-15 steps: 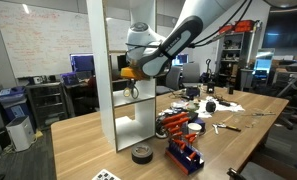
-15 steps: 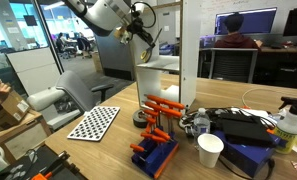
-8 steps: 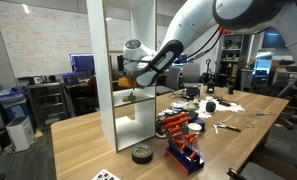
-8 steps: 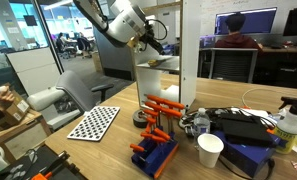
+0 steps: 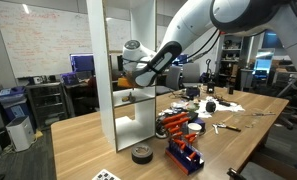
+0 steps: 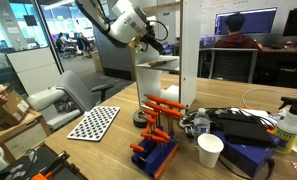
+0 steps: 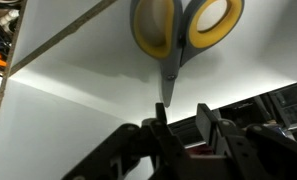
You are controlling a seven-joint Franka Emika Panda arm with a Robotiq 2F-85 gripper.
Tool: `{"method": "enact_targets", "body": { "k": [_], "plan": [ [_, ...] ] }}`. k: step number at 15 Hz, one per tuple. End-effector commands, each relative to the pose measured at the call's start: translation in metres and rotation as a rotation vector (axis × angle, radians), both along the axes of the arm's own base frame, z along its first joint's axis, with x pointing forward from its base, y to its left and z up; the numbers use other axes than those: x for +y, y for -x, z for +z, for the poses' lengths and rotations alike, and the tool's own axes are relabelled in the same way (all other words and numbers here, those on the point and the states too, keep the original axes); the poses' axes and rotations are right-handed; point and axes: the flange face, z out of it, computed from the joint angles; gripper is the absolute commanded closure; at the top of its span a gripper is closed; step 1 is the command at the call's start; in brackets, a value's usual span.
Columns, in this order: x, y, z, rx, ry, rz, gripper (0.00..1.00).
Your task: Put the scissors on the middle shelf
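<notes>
The scissors [image 7: 169, 62], with yellow looped handles and a grey blade, lie flat on the white middle shelf [image 7: 88, 85]. Their tip points toward my gripper [image 7: 181, 122]. The gripper is open and empty, its fingers [image 7: 203, 120] just short of the blade tip and not touching it. In both exterior views the gripper [image 5: 123, 80] [image 6: 148, 42] reaches into the tall white shelving unit at the level of the middle shelf [image 5: 138, 96] [image 6: 160, 64]. The scissors can be made out there.
On the table in front of the unit are a black tape roll [image 5: 141, 154], a blue rack with orange-red tools [image 5: 184, 150] [image 6: 153, 150], a white cup [image 6: 210, 150] and a checkerboard sheet [image 6: 93, 122]. The unit's side panel [image 5: 101, 75] stands close beside the arm.
One second ago the gripper was carrying the scissors toward the unit. It then moved in at the middle shelf. Over the last half second nothing has visibly moved.
</notes>
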Motion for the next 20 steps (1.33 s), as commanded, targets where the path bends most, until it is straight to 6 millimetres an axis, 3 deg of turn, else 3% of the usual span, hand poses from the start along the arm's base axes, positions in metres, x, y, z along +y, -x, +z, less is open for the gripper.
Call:
{"method": "enact_targets", "body": {
  "k": [1,2,4,8,9,11,20],
  "plan": [
    [0.000,0.000,0.000,0.000,0.000,0.000,0.67],
    [0.000,0.006,0.004,0.004,0.001,0.001,0.42],
    [-0.001,0.016,0.008,0.014,0.003,-0.002,0.33],
    [-0.001,0.040,0.016,0.060,0.004,-0.021,0.01],
    [-0.002,0.019,0.000,0.035,0.007,-0.008,0.17],
    [-0.002,0.029,0.005,0.049,0.012,-0.016,0.01],
    [-0.001,0.035,0.007,0.058,0.014,-0.019,0.00]
  ]
}}
